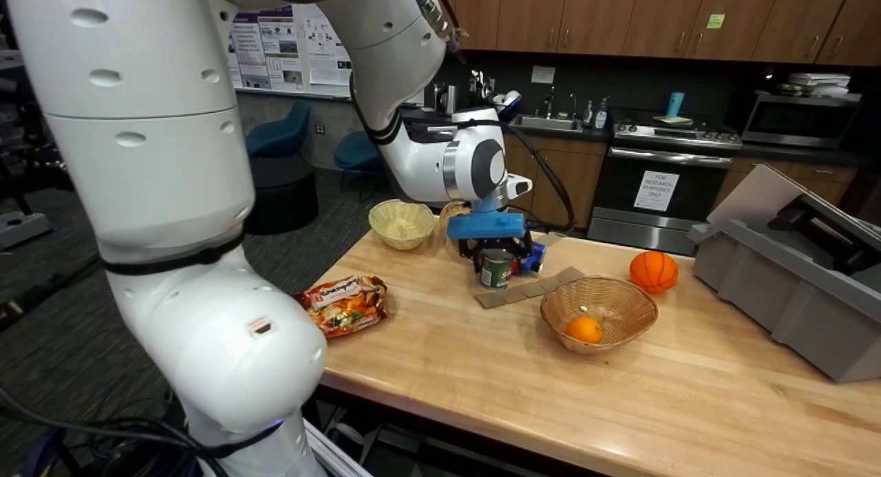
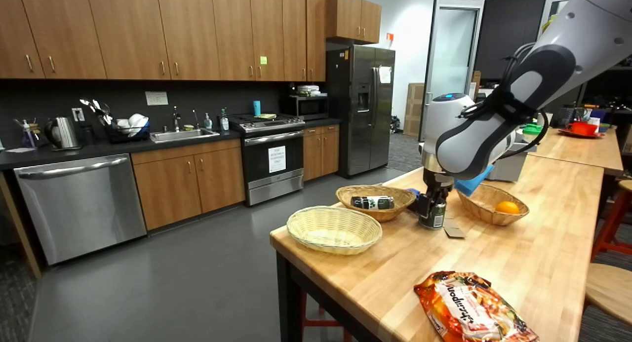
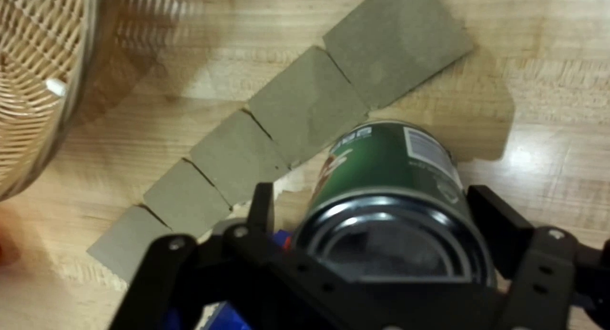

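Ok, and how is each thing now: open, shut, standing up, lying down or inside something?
Can: standing upright
Tool: open, the can between its sides
Cardboard strip: lying down
Packet: lying down
Pale basket: right way up
Orange: inside a brown basket
Black-and-white container: lying on its side inside a second basket
Grey bin: open on top
Oven: shut
Fridge: shut
Dishwasher: shut
Cupboards: shut

There are three yellow-to-tan oval wicker baskets point(image 2: 335, 230), one green cylindrical metal can point(image 3: 393, 196), one round orange fruit point(image 1: 584, 330), one glossy red-orange packet point(image 2: 471, 308).
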### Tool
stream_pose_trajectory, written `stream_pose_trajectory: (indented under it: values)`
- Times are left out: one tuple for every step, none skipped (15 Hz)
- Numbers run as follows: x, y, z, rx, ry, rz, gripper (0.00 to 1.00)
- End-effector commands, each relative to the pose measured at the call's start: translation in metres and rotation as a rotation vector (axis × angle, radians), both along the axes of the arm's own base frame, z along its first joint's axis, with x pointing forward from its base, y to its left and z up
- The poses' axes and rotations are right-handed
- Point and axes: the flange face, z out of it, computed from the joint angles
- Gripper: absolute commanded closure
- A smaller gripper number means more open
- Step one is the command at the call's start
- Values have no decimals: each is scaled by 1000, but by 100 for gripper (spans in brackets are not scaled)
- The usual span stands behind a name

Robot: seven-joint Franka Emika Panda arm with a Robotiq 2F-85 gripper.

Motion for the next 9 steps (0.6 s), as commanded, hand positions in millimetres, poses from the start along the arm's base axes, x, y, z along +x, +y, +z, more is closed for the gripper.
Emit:
stream_pose_trajectory:
  values:
    - [12, -3, 3, 1, -14, 19, 0]
    - [14, -4, 5, -2, -17, 22, 0]
    - [16, -4, 6, -5, -19, 26, 0]
    - [18, -5, 7, -7, -23, 29, 25]
    - [19, -5, 8, -8, -26, 32, 26]
    - [20, -5, 9, -10, -29, 33, 32]
    - [21, -5, 9, -12, -31, 34, 39]
    - [21, -5, 12, -13, -35, 36, 42]
    - [22, -5, 12, -14, -34, 37, 43]
